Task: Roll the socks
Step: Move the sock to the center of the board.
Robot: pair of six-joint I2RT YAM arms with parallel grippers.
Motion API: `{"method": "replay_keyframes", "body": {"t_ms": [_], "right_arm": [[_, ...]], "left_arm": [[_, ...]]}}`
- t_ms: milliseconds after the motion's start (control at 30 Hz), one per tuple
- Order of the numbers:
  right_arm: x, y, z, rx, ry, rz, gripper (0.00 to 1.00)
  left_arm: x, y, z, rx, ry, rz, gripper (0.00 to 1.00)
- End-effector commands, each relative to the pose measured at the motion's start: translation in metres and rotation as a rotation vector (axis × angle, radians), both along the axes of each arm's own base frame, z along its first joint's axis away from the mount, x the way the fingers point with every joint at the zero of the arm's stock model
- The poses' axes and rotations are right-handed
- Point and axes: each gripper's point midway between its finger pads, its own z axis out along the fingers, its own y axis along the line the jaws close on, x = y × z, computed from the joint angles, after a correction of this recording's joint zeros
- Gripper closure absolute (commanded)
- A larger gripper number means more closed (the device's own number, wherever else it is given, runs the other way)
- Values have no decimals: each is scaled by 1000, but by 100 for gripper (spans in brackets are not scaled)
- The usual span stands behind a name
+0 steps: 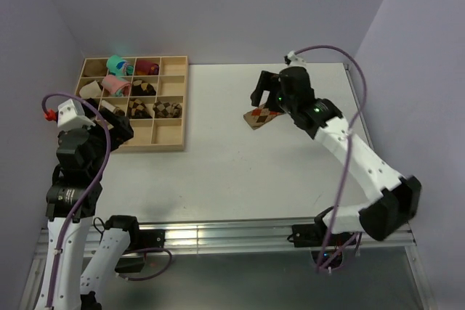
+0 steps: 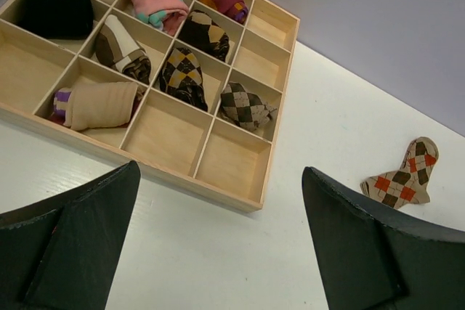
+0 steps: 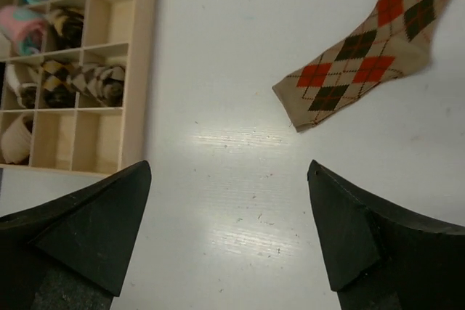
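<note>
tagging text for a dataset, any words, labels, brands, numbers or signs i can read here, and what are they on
None: no word, brand, number or sign can be read in any view.
The argyle sock carries only its diamond pattern.
The wooden tray and the rolled socks in it show no label.
Neither the left arm nor the right arm shows a marking large enough to read.

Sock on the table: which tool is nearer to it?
Right. The right tool hangs close by the sock; the left tool is far off, by the tray.
</note>
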Motion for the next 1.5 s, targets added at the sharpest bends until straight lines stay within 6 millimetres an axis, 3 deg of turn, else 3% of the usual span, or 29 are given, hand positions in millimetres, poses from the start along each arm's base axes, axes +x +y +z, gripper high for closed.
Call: {"method": "replay_keyframes", "body": {"t_ms": [0, 33, 100, 133, 200, 233, 333, 500, 700, 800, 900, 1000, 1033, 1100, 1167, 1267, 1400, 1467], "right_arm": [[33, 28, -16, 128, 77, 26, 5], [48, 29, -46, 124, 144, 15, 9], [66, 37, -62, 151, 177, 34, 13], [76, 40, -91, 137, 240, 40, 14], [91, 47, -104, 119, 256, 56, 16], [100, 53, -125, 100, 294, 70, 18], [111, 59, -165, 66, 369, 88, 21], [121, 63, -208, 34, 428, 96, 21], [108, 62, -253, 0, 529, 114, 23], [86, 63, -271, -2, 581, 126, 23], [45, 61, -289, -21, 662, 132, 24], [17, 64, -292, -32, 692, 146, 25], [-5, 65, -302, -52, 725, 164, 25], [-30, 66, -305, -58, 745, 166, 25], [-49, 79, -302, -53, 751, 208, 26], [-69, 98, -286, -91, 711, 265, 26], [-71, 126, -240, -160, 564, 347, 26], [-74, 130, -225, -203, 515, 380, 26]], "left_arm": [[-7, -3, 7, -1, -24, -14, 0], [-9, -3, 7, 5, -23, -12, 0], [-12, -2, 6, 16, -15, -13, 1], [-13, -4, 5, 20, -12, -20, 0], [-17, -3, 3, 23, -2, -15, 0], [-19, -4, 1, 23, 4, -23, 1], [-24, -4, -4, 29, 18, -24, 0], [-31, 1, -7, 41, 34, -6, 1], [-25, -3, -11, 45, 44, -26, 0], [-18, -9, -14, 27, 49, -46, 1], [-11, -16, -18, 5, 53, -75, 1], [-5, -21, -18, -12, 51, -86, 1], [-2, -22, -20, -14, 59, -93, 1], [1, -28, -20, -34, 57, -115, 1], [4, -32, -22, -51, 64, -127, 1], [9, -36, -25, -63, 74, -139, 0], [14, -39, -26, -80, 87, -146, 1], [17, -42, -29, -90, 97, -150, 1]]}}
